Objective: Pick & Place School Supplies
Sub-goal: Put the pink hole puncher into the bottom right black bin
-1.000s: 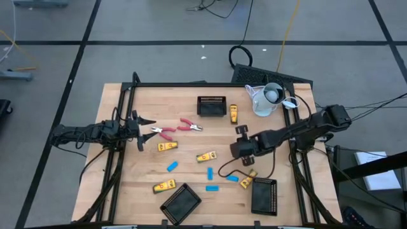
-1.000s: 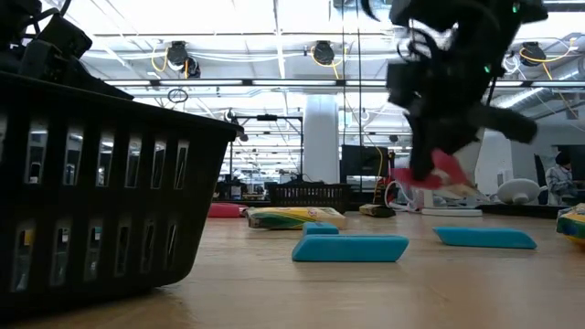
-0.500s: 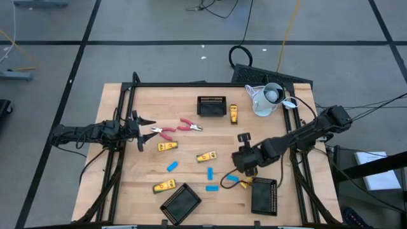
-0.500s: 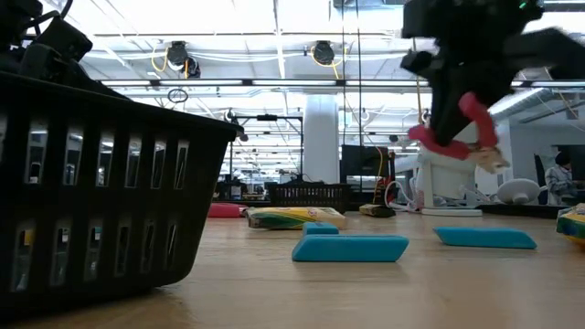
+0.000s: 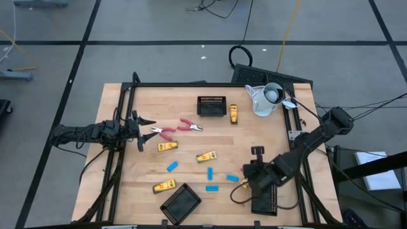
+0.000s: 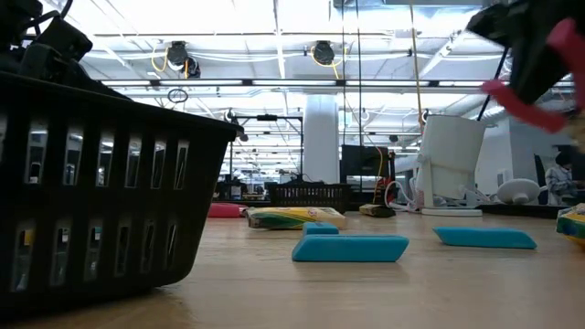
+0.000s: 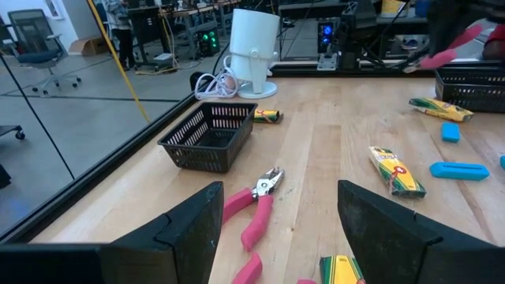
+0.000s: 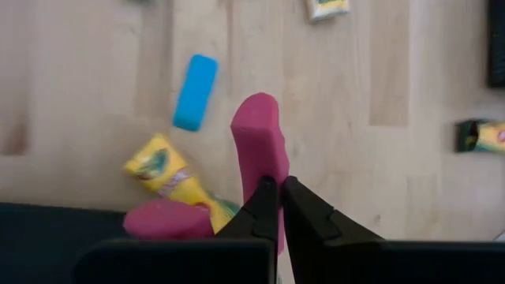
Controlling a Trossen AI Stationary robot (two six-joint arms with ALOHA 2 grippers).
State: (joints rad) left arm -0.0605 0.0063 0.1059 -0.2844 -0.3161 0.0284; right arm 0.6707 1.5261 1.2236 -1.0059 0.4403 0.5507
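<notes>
My right gripper [image 8: 278, 185] is shut on a pink-handled scissor-like tool [image 6: 537, 80]. It hangs above the table's near right, by the near-right mesh tray [image 5: 264, 196]. Below it lie a yellow-and-black block [image 8: 167, 175] and a blue piece [image 8: 195, 91]. Two more pink-handled tools [image 5: 189, 125] [image 5: 162, 133], several yellow blocks [image 5: 205, 156] and blue pieces [image 5: 210, 172] lie flat on the wood. My left gripper [image 5: 143, 127] stands open at the table's left edge, holding nothing; its wrist view shows one pink tool [image 7: 260, 209] lying just ahead of it. My right gripper pinches one pink handle [image 8: 264, 154] of the tool between its two fingers, coming from above and slanting down. The handle sticks out past the fingertips. The second handle [image 8: 162, 219] spreads off to one side. The tool is lifted clear of the table.
A black mesh tray [image 5: 212, 105] stands at the far middle and another [image 5: 180, 203] at the near edge. A white jug [image 5: 267, 100] stands at the far right. Black frame rails run along the table's left and right sides.
My right gripper has swung from the table's middle toward its near right corner and risen, rolling its wrist on the way. The pink-handled tool has gone with it, staying clear of the table. It now hangs by the near-right tray.
</notes>
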